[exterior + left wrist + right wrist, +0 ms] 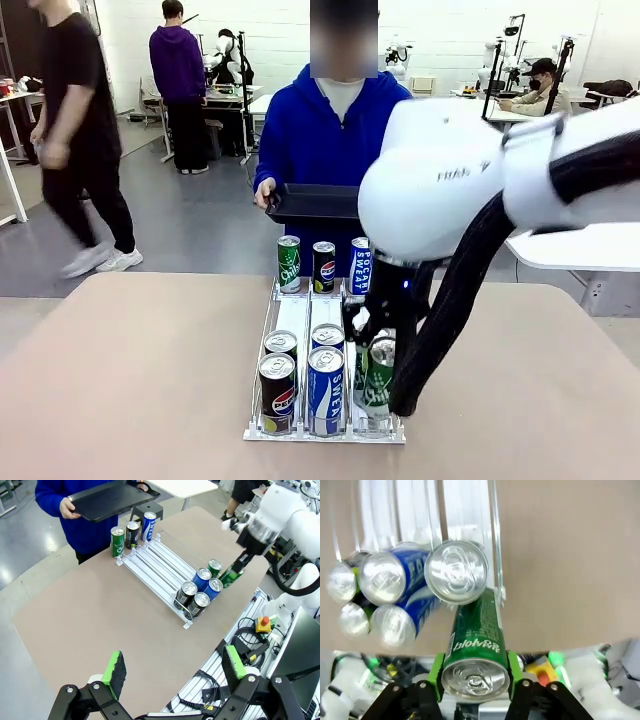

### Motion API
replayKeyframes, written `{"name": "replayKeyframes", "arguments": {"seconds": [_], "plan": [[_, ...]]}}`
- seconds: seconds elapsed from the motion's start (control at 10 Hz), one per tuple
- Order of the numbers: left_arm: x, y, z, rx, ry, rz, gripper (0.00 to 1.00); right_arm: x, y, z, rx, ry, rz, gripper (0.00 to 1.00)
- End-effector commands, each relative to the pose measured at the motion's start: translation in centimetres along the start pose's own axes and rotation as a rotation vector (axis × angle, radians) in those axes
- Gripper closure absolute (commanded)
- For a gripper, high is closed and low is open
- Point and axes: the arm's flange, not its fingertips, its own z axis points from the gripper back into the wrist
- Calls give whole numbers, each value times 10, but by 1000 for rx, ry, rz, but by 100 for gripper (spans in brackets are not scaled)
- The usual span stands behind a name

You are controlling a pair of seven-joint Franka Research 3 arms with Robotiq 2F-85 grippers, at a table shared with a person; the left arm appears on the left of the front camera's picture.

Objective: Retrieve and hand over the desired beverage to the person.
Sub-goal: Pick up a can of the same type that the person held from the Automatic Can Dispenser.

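- The right gripper (476, 672) pinches a green can (474, 640) between its pads, the can tilted at the near right corner of the clear rack (310, 305).
- The left gripper (175, 672) hangs spread and empty above the surface (100, 615).
- At the far side, the person (320, 130) in blue holds out a black tray (315, 203).
- The step in hand appears to be retrieval. The next move likely calls for lifting the can clear of the neighbouring cans (457, 572) and carrying it across to the tray.

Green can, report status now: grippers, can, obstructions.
Right gripper shut on green can, tilted at rack's near end. Left gripper open, empty. Second can close ahead; person holds tray across table.
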Motion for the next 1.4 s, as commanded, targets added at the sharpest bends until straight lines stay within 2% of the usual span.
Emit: {"name": "replayKeyframes", "arguments": {"seconds": [0.0,0.3,0.5,0.9,1.2,1.3], "plan": [[0,1,1,-14,-4,-16,0,-25,-4,85,-12,-8,-33,100],[0,1,1,-14,-4,-16,0,-42,4,177,-14,-59,-55,100],[0,1,1,-14,-4,-16,0,-28,5,215,4,-114,-58,100],[0,1,1,-14,-4,-16,0,61,-17,225,46,-67,-84,100],[0,1,1,-14,-4,-16,0,89,-25,234,46,-82,-83,100],[0,1,1,-14,-4,-16,0,82,-26,212,58,-46,-107,100]]}}
